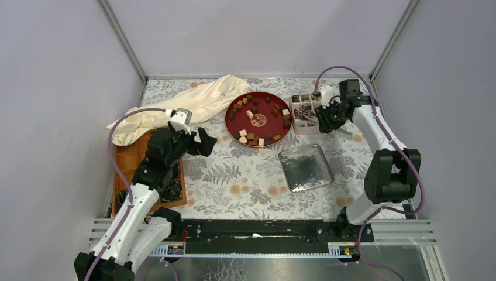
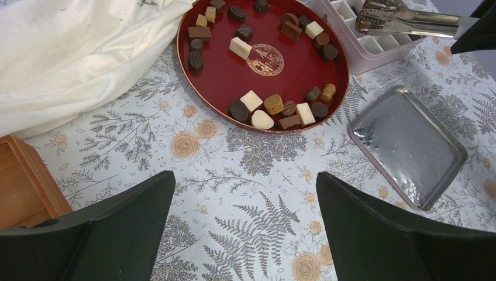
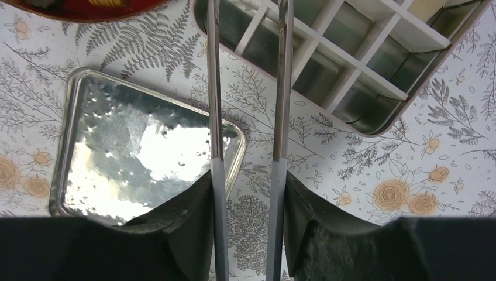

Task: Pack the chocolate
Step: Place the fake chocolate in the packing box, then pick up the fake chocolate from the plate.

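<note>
1. The chocolate (image 2: pixel 251 100), in dark, tan and cream pieces, lies scattered on the round red tray (image 2: pixel 225 79), mostly near its rim.
2. Just right of that tray stands a divided box (image 2: pixel 374 57), with metal tongs (image 3: pixel 284 88) reaching over its compartments.
3. The right gripper (image 3: pixel 247 187) is clamped on both arms of the tongs.
4. A shiny tin lid (image 2: pixel 409 146) lies on the floral table near the box.
5. The left gripper (image 2: pixel 244 181) hangs over the table, spread wide and empty, near a cream cloth (image 2: pixel 76 52) and a wooden box (image 2: pixel 20 181).
</note>
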Robot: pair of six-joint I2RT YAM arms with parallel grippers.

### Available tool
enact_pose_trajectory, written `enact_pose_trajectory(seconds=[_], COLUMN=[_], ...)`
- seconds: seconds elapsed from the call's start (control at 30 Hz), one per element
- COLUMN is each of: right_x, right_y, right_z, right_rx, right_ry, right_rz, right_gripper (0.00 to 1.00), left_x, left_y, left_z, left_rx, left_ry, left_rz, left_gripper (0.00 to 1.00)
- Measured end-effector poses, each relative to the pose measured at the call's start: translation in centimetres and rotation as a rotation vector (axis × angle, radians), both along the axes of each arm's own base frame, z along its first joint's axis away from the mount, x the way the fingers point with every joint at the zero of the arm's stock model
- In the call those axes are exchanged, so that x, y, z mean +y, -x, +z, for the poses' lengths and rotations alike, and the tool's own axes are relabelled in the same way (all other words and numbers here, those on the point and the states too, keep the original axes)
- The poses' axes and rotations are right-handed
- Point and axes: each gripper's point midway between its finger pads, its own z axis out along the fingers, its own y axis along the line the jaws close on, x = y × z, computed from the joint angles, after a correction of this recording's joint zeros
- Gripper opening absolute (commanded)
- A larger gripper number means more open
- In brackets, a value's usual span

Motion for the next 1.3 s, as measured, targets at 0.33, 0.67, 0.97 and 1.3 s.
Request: enact_pose_trajectory(seconds=[0.33, 0.67, 0.97, 1.3], right_x=[3.0, 6.9, 8.9, 9.3], right_y=[0.4, 2.2, 3.1, 3.3], right_z=[4.3, 5.4, 1.8, -2.1], right_rx=[-0.117, -0.132, -0.035, 0.062], right_ry=[-0.155, -0.25, -0.155, -0.046], right_rz=[0.101, 0.273, 0.37, 0.388], right_gripper=[0.45, 0.45, 0.45, 0.45], left_x=[0.0, 0.0, 0.0, 0.0], left_y=[0.0, 0.0, 0.0, 0.0], left_z=[0.0, 0.0, 0.0, 0.0], left_rx=[0.0, 0.0, 0.0, 0.0], left_ry=[0.0, 0.0, 0.0, -0.001], left_rz=[0.0, 0.0, 0.0, 0.0], left_gripper=[0.99, 0.99, 0.99, 0.99])
